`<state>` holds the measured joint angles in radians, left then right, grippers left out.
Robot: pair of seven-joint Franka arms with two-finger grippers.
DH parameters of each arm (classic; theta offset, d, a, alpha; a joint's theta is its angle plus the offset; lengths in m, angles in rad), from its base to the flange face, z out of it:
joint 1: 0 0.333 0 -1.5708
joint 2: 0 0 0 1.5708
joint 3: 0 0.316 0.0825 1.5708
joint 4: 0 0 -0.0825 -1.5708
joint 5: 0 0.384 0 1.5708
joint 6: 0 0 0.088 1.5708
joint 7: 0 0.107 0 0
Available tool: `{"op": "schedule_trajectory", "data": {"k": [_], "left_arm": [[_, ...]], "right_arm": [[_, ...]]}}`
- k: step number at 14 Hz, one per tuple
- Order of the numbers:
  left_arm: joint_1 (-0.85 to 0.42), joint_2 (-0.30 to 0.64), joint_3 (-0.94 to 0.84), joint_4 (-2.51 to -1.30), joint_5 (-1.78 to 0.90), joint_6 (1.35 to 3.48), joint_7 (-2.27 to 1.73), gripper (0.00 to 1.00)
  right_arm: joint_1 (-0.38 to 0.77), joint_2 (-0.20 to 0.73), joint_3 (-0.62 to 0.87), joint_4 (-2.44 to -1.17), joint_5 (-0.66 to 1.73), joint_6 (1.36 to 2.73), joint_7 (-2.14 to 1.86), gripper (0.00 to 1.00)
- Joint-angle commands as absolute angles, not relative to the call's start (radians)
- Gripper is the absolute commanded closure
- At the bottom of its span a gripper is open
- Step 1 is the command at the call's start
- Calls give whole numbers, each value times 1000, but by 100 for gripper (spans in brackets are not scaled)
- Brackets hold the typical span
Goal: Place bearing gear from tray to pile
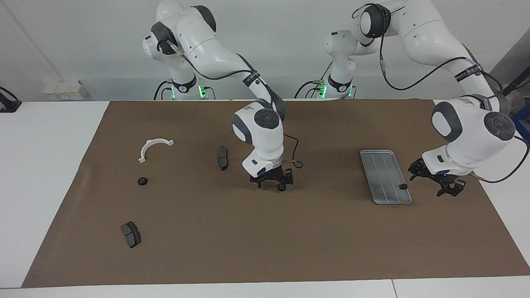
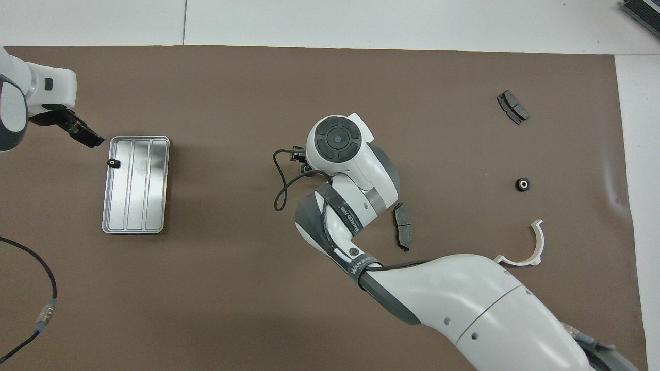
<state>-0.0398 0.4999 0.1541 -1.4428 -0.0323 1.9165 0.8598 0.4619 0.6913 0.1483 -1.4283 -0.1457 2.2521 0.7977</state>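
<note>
Brown matting covers my worktop, where my right claw (image 1: 271, 183) hangs spread over a stray gear (image 1: 281, 187), while my left claw (image 1: 432, 181), spread, waits beside the tray (image 1: 383, 165) holding another gear (image 1: 402, 186).

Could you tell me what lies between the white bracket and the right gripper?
One dark brake pad lies between the white bracket and the right gripper, clearest in the facing view.

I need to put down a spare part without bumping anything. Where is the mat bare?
Bare: the wide strip of mat along the edge farthest from the robots, and the stretch between the middle gear and the tray. Crowded: around the right pincer at that gear, and the tray's end by the left pincer.
</note>
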Motion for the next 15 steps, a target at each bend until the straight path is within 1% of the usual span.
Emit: {"op": "schedule_trajectory", "data": {"k": [1, 2, 4, 5, 6, 8, 10, 11, 12, 13, 14, 15], "left_arm": [[-66, 515, 163, -1416, -23, 1919, 796, 0], [-74, 515, 163, -1416, -23, 1919, 804, 0], [-75, 514, 161, -1417, 3, 1914, 839, 0], [-77, 515, 158, -1420, 47, 1920, 897, 0], [-80, 517, 156, -1424, 90, 1936, 988, 0], [-66, 518, 155, -1434, 97, 2003, 1201, 0], [-64, 520, 156, -1462, 92, 2020, 1255, 0], [-71, 535, 155, -1469, 94, 2019, 1258, 0], [-72, 541, 155, -1474, 94, 2016, 1273, 0], [-71, 541, 156, -1483, 94, 2014, 1319, 0], [-68, 541, 156, -1489, 92, 2005, 1359, 0], [-64, 541, 156, -1503, 92, 2003, 1376, 0]], "right_arm": [[483, 733, 147, -1393, -173, 2264, 822, 5], [483, 735, 147, -1393, -173, 2264, 822, 8], [494, 736, 147, -1393, -173, 2272, 822, 23], [498, 735, 147, -1393, -173, 2272, 822, 32], [500, 736, 147, -1393, -173, 2273, 824, 38], [509, 739, 147, -1394, -172, 2307, 825, 38], [509, 741, 147, -1394, -172, 2309, 825, 38], [509, 739, 147, -1394, -173, 2310, 824, 38], [509, 739, 147, -1394, -173, 2309, 824, 41], [509, 739, 146, -1394, -176, 2307, 825, 51], [509, 739, 146, -1394, -179, 2301, 825, 67], [509, 738, 144, -1393, -181, 2295, 825, 80]]}}
